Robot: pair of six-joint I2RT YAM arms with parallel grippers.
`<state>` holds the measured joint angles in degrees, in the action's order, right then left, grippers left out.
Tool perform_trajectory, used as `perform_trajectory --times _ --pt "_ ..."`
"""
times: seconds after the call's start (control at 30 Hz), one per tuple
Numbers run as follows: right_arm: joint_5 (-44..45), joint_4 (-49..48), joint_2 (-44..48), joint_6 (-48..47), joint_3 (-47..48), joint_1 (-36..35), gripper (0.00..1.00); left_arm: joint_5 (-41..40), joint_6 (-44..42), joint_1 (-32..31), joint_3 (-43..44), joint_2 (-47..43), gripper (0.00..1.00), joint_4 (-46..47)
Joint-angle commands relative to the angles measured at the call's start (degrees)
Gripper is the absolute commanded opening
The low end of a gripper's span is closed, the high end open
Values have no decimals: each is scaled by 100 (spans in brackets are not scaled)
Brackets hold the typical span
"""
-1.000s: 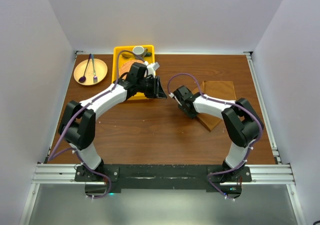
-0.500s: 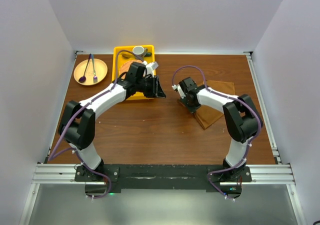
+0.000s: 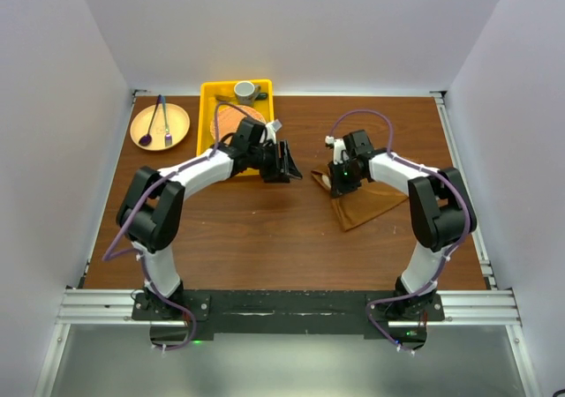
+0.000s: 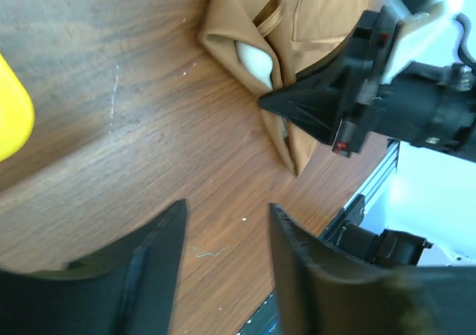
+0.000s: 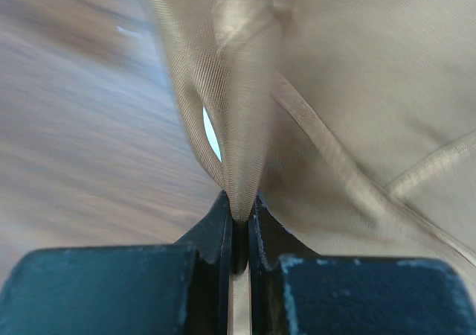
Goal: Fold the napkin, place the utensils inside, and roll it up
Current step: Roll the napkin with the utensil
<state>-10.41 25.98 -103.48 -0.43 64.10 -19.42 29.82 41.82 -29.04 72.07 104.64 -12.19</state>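
Right pincer is clamped on the left fold of the soft rust-brown cloth napkin, which lies right of centre on the wooden worktop with the small cream spoon inside, while the left pincer, apart and empty, hovers just leftward.

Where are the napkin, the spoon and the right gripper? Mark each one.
the napkin (image 4: pixel 316 18), left wrist view, flat folded cloth.
the spoon (image 4: pixel 255 61), left wrist view, pale part inside the fold.
right gripper (image 5: pixel 238 214), right wrist view, tips pinching the cloth.
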Motion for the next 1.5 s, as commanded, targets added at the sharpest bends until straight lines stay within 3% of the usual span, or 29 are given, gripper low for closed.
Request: perform_trajectory --times 0.0,0.07,0.2,0.37,0.63,0.87,1.17,1.47 --pt "-2007 -479 -410 693 -494 -203 0 -134 862 -304 61 144 60 542" --pt "-2087 -593 -348 737 -573 -194 0 -484 1229 -461 280 372 66 437" --pt "-2026 -576 -182 702 -687 -132 0 -863 1899 -568 562 689 67 174" --pt "-1956 -436 -172 544 -635 -53 0 -1496 2005 -577 738 610 74 -248" --pt "-1727 -373 -93 623 -582 -36 0 -1392 2312 -586 264 443 83 -382" --pt "-1595 -383 21 587 -591 -36 0 -1260 2646 -612 615 847 93 -363" --pt "-1490 -444 144 561 -714 -44 0 -1180 3261 -796 580 1243 92 -110" --pt "-1341 -348 223 500 -644 -53 0 -1356 3297 -972 826 1454 91 120"
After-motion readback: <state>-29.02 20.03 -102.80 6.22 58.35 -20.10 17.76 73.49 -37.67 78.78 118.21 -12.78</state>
